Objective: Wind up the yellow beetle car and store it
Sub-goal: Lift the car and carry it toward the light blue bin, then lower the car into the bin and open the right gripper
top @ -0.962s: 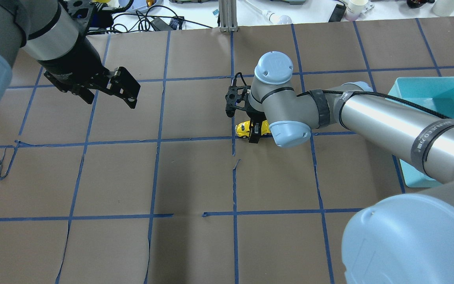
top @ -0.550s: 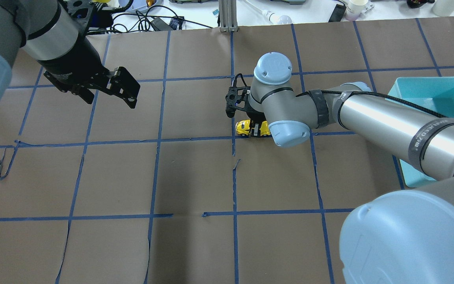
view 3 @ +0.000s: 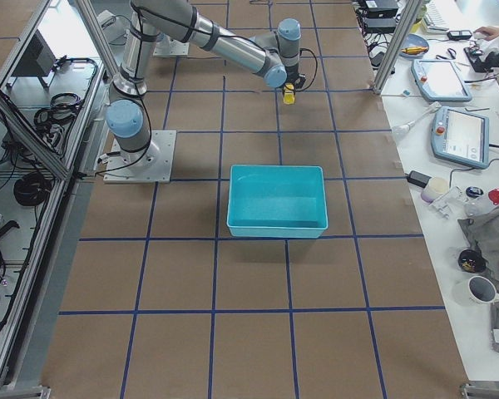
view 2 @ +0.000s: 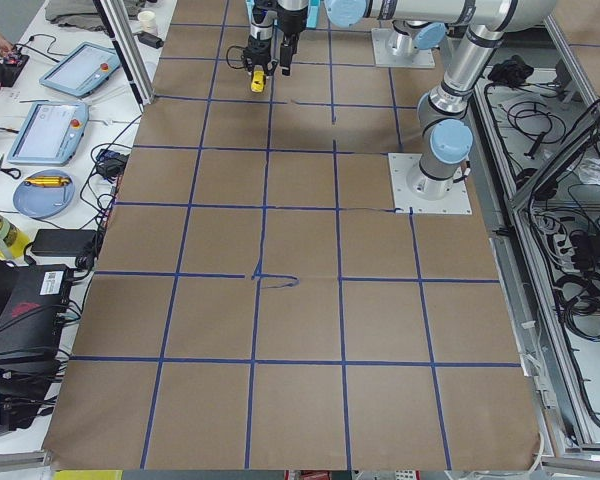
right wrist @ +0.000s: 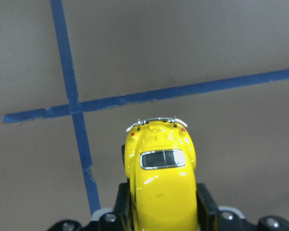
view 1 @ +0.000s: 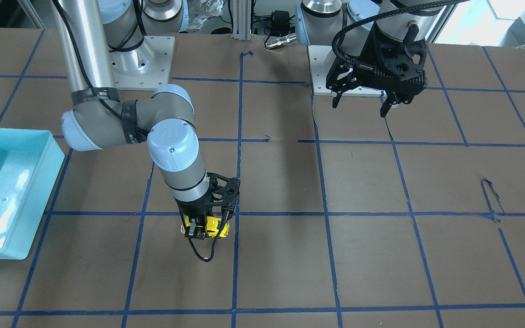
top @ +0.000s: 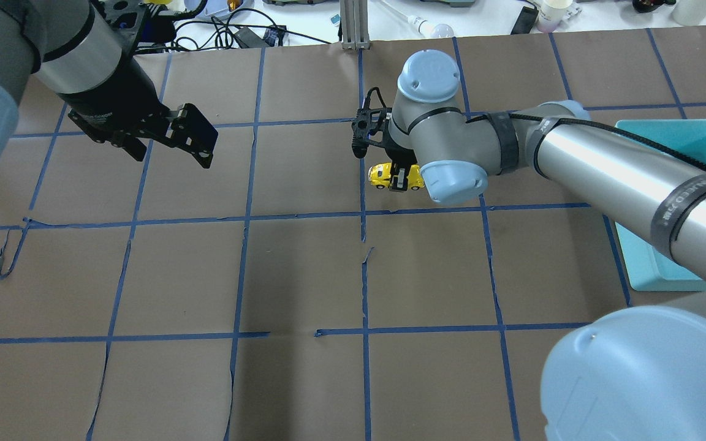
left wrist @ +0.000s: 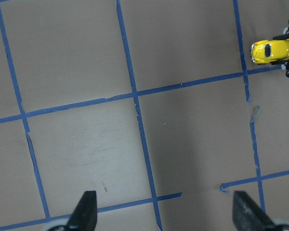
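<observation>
As the right arm stretched out over the brown-papered table (top: 304,275), the right gripper (top: 398,178) pointed straight down, its two black fingers clamped on the sides of the car (top: 382,174). The car was small and bright yellow, with dark windows. It sat level between the fingers, near the table's middle line and toward the side away from the robot's base, close to a crossing of blue tape (top: 304,215) lines. In the right wrist view its rounded roof and one dark window filled the lower centre. A finger pressed against each flank, and a chrome bumper with small red lights faced the tape crossing beyond. The wheels were clear of the paper.

The left gripper (top: 172,153) hung above the table on the robot's left, well apart from the car, with its fingers spread wide apart. Its wrist camera looked down past both fingertips onto paper and tape, and the car showed small in the upper right corner of that view.

A teal bin (top: 696,144) stood on the table at the robot's right, well apart from the car. The right arm passed beside it.
</observation>
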Controlling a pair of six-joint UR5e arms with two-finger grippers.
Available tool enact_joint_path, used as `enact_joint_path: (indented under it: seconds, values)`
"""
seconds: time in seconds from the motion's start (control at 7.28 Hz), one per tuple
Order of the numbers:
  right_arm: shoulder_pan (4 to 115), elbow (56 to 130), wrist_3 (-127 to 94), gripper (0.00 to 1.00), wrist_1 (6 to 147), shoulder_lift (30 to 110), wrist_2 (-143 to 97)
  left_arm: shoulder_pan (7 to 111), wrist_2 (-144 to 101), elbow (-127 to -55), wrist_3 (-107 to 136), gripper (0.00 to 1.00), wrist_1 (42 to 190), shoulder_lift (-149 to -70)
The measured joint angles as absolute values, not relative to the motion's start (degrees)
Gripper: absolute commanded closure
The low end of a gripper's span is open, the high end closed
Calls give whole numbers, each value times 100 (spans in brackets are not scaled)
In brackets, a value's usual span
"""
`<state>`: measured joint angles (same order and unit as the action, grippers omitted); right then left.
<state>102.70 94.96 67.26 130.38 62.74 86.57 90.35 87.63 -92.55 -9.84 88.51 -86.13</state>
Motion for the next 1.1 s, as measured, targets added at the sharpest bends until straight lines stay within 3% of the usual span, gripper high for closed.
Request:
enact_joint_path:
  seconds: [0.55, 1.1]
  values:
    - [8634, 9052, 7106, 100, 10862, 7288, 9067, 9035, 8771, -9255, -984, 0, 8851, -8613]
    - [6493, 9096, 10317, 100, 10588, 7608, 9469, 9027, 8775, -9255, -984, 0, 8845, -8613]
